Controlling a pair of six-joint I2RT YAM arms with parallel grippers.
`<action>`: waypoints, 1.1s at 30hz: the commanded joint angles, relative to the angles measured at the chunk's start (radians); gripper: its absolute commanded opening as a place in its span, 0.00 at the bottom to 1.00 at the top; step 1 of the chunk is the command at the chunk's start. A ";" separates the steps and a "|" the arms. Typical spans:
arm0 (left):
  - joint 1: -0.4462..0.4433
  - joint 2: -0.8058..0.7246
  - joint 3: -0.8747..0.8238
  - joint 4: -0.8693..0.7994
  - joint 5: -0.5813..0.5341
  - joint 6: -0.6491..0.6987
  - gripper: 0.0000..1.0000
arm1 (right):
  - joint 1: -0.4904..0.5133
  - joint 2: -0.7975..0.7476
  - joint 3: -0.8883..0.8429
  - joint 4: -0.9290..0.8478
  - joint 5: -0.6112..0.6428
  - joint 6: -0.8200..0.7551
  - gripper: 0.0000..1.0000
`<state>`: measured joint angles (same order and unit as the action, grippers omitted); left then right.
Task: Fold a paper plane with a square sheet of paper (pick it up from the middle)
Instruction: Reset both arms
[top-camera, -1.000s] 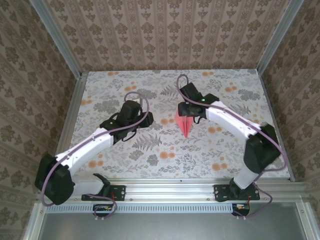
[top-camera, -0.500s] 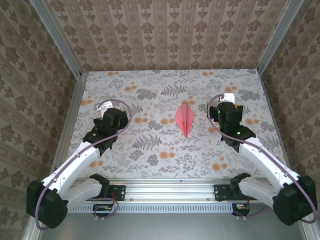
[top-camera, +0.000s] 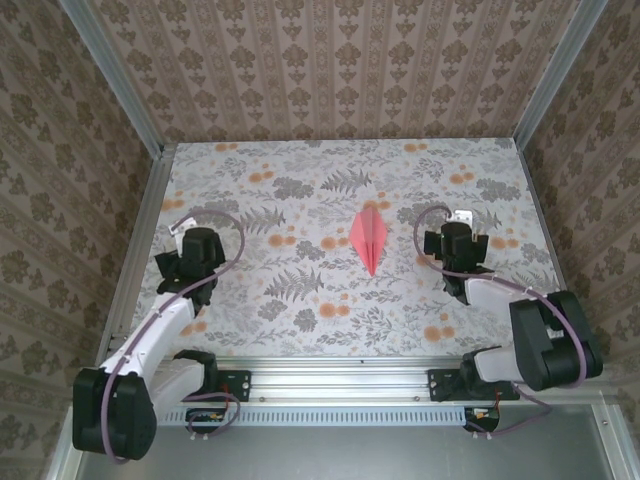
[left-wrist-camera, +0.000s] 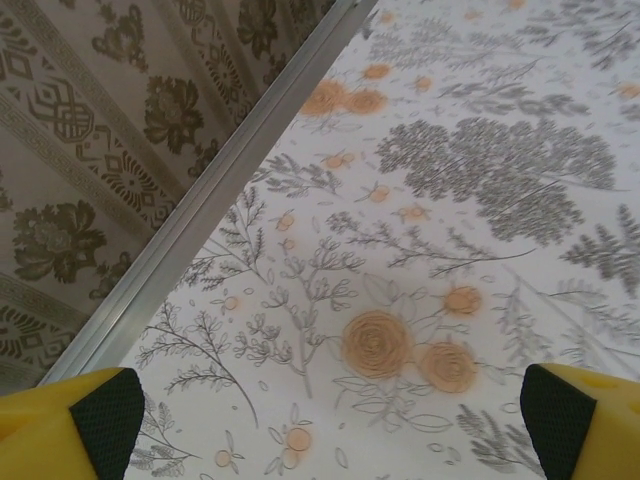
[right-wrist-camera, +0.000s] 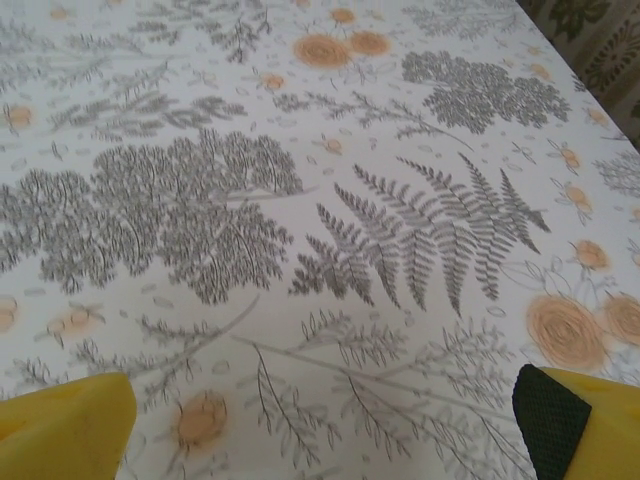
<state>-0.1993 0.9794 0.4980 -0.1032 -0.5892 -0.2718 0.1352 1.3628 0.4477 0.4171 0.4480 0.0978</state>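
The paper plane, a slim salmon-pink dart with a centre crease, lies flat on the flowered table in the middle, its point toward the near edge. Nothing touches it. A flat square sheet of paper is out of view. My left gripper sits far to the plane's left, near the left rail. In the left wrist view this gripper stands open over bare cloth, its yellow fingers wide apart. My right gripper is to the plane's right, and in the right wrist view it is open with nothing between the fingers.
An aluminium rail runs along the table's left edge, close to the left gripper. Patterned walls enclose the table on three sides. Both arm bases stand at the near edge.
The right gripper has left the plane and drawn back to the right. The left arm has swung out to the left rail. Both grippers have opened wide. The plane stays where it was.
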 joint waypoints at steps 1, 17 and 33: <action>0.053 0.006 -0.041 0.161 0.098 0.097 1.00 | -0.045 0.061 0.039 0.203 -0.098 -0.025 1.00; 0.136 0.239 -0.146 0.657 0.326 0.276 0.99 | -0.082 0.190 -0.085 0.569 -0.167 -0.033 1.00; 0.171 0.542 -0.085 0.913 0.510 0.307 0.97 | -0.080 0.191 -0.084 0.569 -0.177 -0.041 1.00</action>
<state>-0.0364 1.5246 0.3916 0.7372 -0.1234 0.0391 0.0586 1.5558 0.3477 0.9623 0.2573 0.0517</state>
